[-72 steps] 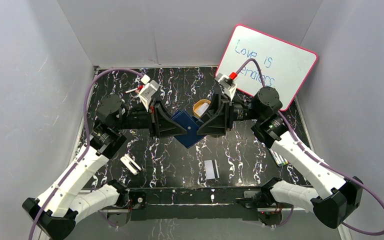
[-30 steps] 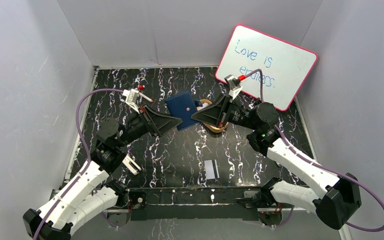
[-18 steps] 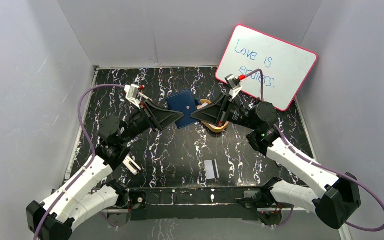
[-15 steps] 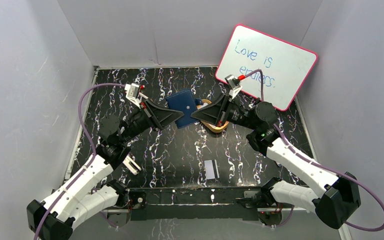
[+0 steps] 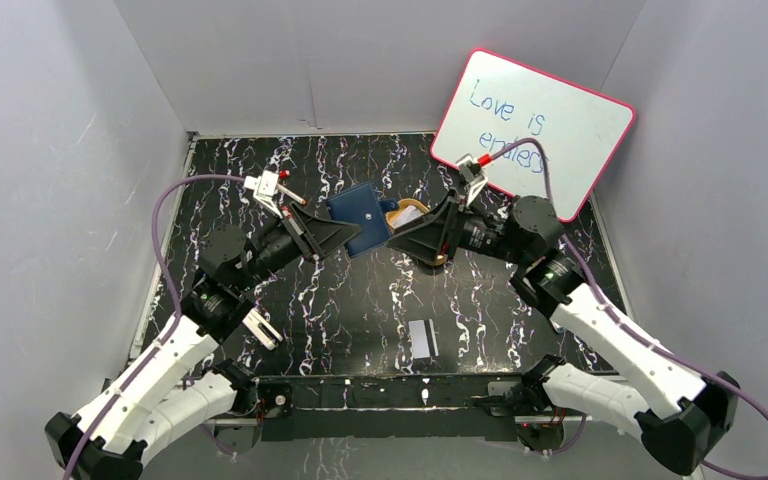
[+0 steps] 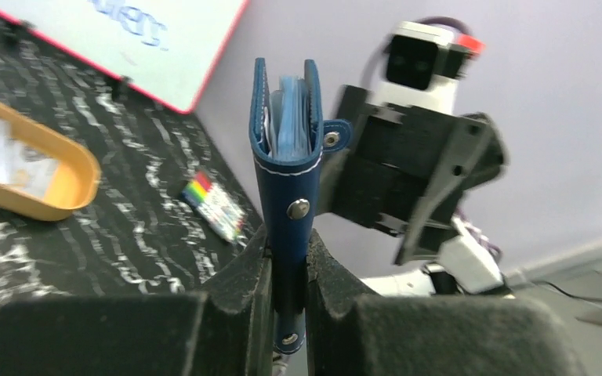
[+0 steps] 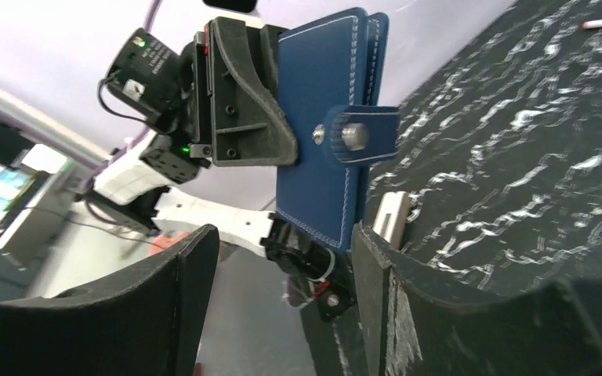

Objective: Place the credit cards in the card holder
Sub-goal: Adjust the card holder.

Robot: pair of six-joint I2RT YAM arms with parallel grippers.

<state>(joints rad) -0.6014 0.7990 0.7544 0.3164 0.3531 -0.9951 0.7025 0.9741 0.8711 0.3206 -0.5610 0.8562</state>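
The left pincer point(image 6: 287, 262) pinches the lower edge of the small navy-blue stitched folding card holder point(image 6: 288, 176), held roughly flat above the black marbled table point(image 5: 350, 300). The right pincer point(image 7: 282, 235) stands spread just beside it. A pale, dark-striped plastic credit card point(image 5: 421, 338) lies near the arm bases.

The card point(image 5: 421, 338) at 6 o'clock lies on open bench point(image 5: 360, 300); tin point(image 5: 403, 209), whiteboard point(image 5: 535, 130) and raised card holder point(image 5: 360, 215) crowd 12 to 2 o'clock.

Card holder point(image 6: 285, 168): smooth navy leather-look, white stitching, metal snaps. Fingers point(image 6: 165, 329): matt black, grainy.
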